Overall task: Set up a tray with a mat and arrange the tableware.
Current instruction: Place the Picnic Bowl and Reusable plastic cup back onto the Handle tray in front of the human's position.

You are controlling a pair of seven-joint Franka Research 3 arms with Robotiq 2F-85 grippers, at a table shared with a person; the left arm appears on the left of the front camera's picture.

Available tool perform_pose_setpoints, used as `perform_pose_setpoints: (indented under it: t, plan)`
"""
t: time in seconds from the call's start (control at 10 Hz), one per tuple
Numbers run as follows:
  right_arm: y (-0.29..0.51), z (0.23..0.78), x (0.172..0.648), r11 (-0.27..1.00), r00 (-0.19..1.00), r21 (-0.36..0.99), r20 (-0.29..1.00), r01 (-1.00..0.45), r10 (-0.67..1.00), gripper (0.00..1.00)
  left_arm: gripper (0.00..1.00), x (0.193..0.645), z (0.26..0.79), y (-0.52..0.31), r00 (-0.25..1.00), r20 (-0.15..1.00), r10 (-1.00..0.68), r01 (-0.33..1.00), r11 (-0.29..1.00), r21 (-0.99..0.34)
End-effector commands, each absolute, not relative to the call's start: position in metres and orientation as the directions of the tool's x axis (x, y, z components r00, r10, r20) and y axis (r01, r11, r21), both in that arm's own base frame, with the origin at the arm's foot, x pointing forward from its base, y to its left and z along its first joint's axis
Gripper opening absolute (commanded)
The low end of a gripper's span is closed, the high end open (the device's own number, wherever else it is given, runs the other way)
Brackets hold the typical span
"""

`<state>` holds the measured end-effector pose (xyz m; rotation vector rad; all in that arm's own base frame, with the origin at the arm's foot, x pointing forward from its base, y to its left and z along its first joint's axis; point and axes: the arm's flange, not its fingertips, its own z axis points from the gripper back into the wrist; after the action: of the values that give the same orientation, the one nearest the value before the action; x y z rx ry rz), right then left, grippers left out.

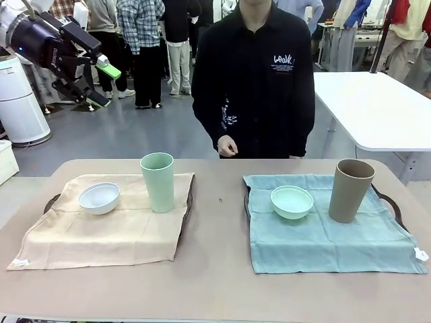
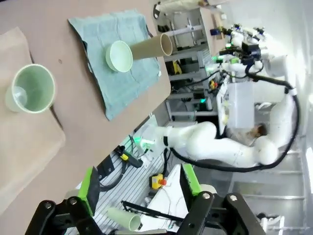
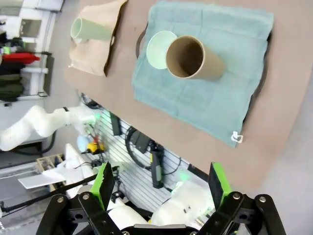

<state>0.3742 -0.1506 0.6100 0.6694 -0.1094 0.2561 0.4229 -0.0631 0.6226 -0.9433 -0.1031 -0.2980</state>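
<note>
The left tray (image 1: pixel 52 202) carries a beige mat (image 1: pixel 101 232); on it stand a white bowl (image 1: pixel 99 197) and a mint green cup (image 1: pixel 157 180). A blue-green mat (image 1: pixel 323 239) covers the right tray (image 1: pixel 394 206) and holds a mint green bowl (image 1: pixel 291 202) and a tan-brown cup (image 1: pixel 350 190). My left gripper (image 1: pixel 101 84) hangs high over the far left, open and empty. From above, the left wrist view looks down past the open left gripper (image 2: pixel 140 191) on the green cup (image 2: pixel 32 89). My right gripper (image 3: pixel 161 186) is open and empty, high up and off to the side of the tan cup (image 3: pixel 193 59) and green bowl (image 3: pixel 159 49).
A person in a black shirt stands at the far side, one hand (image 1: pixel 229 146) near the table's edge. A white table (image 1: pixel 377 108) stands behind at the right, a white cylinder (image 1: pixel 20 101) at the left. Bare tabletop (image 1: pixel 219 222) lies between the trays.
</note>
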Motion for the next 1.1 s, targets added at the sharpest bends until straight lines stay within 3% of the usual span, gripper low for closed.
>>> perform_pose_setpoints:
  t: [0.0, 0.2, 0.5, 0.6, 1.0]
  plan:
    - [-0.185, 0.587, 0.365, 0.631, 0.985, 0.757, 0.116, -0.170, 0.127, 1.00, 0.85, 0.420, 0.615, 0.035, 0.977, 0.215, -0.017, 0.199, 0.456, -0.867]
    - [-0.222, 0.562, 0.350, 0.492, 0.998, 0.869, 0.049, -0.061, 0.038, 1.00, 0.85, 0.400, 0.587, 0.150, 0.988, 0.132, 0.077, 0.098, 0.346, -0.933]
    - [-0.252, 0.551, 0.332, 0.162, 0.997, 0.985, 0.069, -0.066, -0.014, 1.00, 0.85, 0.348, 0.560, 0.243, 0.985, 0.129, 0.119, 0.111, 0.142, -0.984]
    - [-0.255, 0.550, 0.328, 0.135, 0.996, 0.987, 0.085, -0.082, -0.015, 1.00, 0.85, 0.336, 0.554, 0.255, 0.984, 0.117, 0.133, 0.103, 0.104, -0.989]
    - [-0.246, 0.538, 0.327, 0.192, 0.998, 0.980, 0.062, -0.059, -0.012, 1.00, 0.85, 0.327, 0.548, 0.252, 0.984, 0.105, 0.143, 0.082, 0.162, -0.983]
